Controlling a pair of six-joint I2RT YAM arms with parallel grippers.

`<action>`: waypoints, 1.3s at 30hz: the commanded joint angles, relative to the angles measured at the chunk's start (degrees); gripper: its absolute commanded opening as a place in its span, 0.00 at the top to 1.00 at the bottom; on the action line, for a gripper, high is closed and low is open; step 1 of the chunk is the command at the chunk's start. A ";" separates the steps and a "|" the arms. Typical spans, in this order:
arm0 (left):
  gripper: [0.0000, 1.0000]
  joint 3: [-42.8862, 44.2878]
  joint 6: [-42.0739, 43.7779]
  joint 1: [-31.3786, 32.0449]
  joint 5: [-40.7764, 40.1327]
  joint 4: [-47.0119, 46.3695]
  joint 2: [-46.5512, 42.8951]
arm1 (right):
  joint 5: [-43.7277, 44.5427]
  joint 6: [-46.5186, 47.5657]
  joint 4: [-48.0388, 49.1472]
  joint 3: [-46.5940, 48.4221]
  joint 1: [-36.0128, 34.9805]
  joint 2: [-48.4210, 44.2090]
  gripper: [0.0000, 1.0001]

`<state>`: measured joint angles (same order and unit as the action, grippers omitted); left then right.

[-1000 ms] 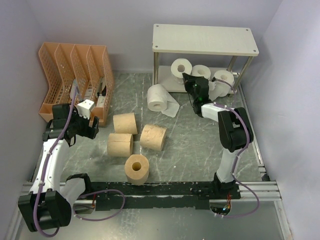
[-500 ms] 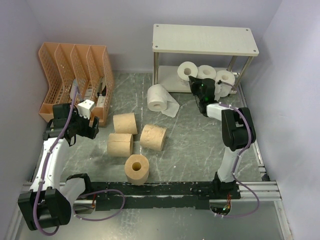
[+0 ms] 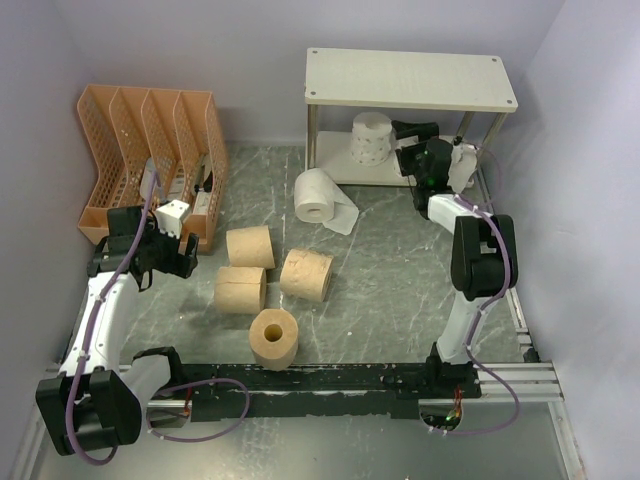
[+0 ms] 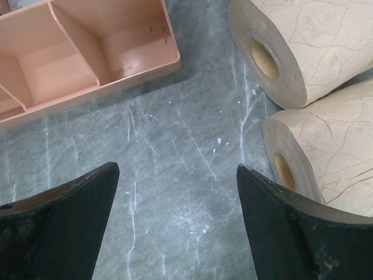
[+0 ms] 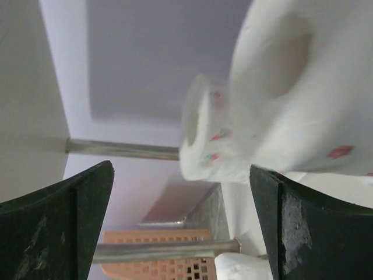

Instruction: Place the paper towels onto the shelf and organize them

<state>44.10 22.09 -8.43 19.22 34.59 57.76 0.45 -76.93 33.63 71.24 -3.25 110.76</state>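
Observation:
The shelf (image 3: 410,80) stands at the back right. A white speckled paper towel roll (image 3: 372,138) sits on its lower board. My right gripper (image 3: 413,140) reaches in beside that roll, open and holding nothing. Its wrist view shows two white speckled rolls (image 5: 280,87) (image 5: 204,134) just beyond the open right gripper (image 5: 180,192). Another white roll (image 3: 318,195) with a loose tail lies on the table in front of the shelf. Several tan rolls (image 3: 250,246) (image 3: 306,274) (image 3: 273,338) lie mid-table. My left gripper (image 3: 175,258) (image 4: 178,175) hangs open over bare table, left of two tan rolls (image 4: 303,46) (image 4: 326,157).
An orange slotted file organizer (image 3: 150,150) (image 4: 87,52) stands at the back left, close to the left arm. Silver shelf legs (image 5: 122,149) cross the right wrist view. A white roll (image 3: 463,165) shows behind the right arm by the shelf's right legs.
My right gripper has moved right and deeper under the shelf and opened. The white rolls on the lower board have shifted; one now shows its speckled side. The left arm is still.

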 commanded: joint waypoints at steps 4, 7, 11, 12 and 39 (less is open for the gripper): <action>0.06 1.12 0.17 -0.16 -0.66 -0.39 -0.20 | -2.65 19.73 -1.95 -4.82 -8.23 -13.29 0.00; 0.06 1.17 0.23 -0.18 -0.64 -0.31 -0.07 | 1.35 33.19 -7.91 -6.61 -15.70 -15.92 0.00; 0.06 1.17 0.28 -0.16 -0.44 -0.22 -0.23 | 6.53 51.05 -10.25 -9.34 -20.87 -15.05 0.00; 0.06 1.17 0.32 -0.15 -0.41 -0.22 -0.33 | 5.90 55.22 -10.75 -9.63 -21.21 -14.21 0.00; 0.06 1.38 0.83 -0.10 0.28 0.12 0.46 | -6.20 88.37 -20.25 -9.76 -26.59 -9.65 0.01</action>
<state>44.10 22.11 -8.43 19.09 34.61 57.89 -0.62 7.03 15.86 62.02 -29.30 102.45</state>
